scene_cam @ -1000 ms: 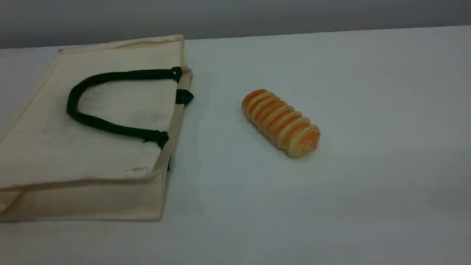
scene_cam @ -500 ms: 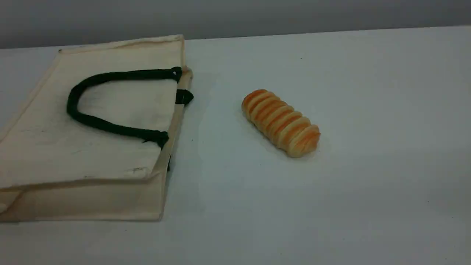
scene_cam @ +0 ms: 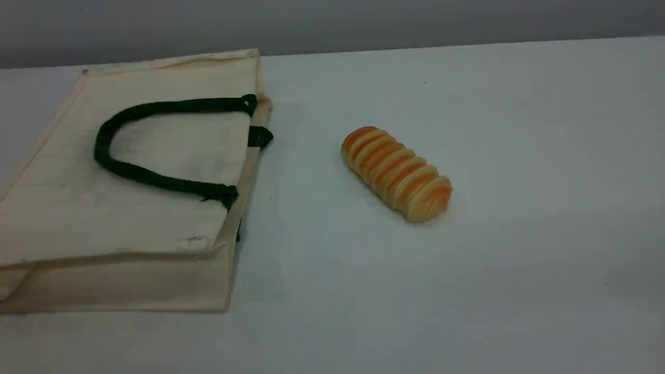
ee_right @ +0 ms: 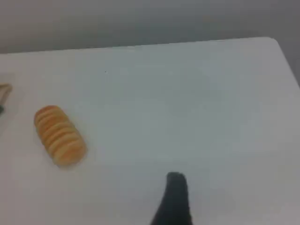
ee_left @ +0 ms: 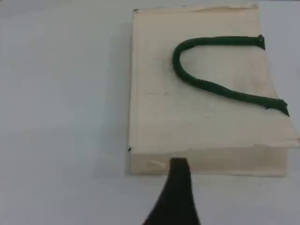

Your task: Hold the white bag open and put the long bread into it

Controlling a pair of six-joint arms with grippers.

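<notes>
The white bag point(scene_cam: 78, 208) lies flat on the table at the left, its mouth edge facing right and its dark green handle point(scene_cam: 104, 150) resting on top. To its right, apart from it, the long bread point(scene_cam: 396, 173) lies slantwise. Neither arm shows in the scene view. In the left wrist view a dark fingertip point(ee_left: 178, 165) hangs over the near edge of the bag point(ee_left: 154, 103). The right wrist view shows its fingertip point(ee_right: 176, 180) above bare table, well right of the bread point(ee_right: 60, 135). Both grippers are open and hold nothing.
The white table point(scene_cam: 519, 156) ends at a grey wall along the back. Its right corner point(ee_right: 274, 42) shows in the right wrist view. A green fabric tab point(scene_cam: 260, 136) sticks out at the bag's mouth edge.
</notes>
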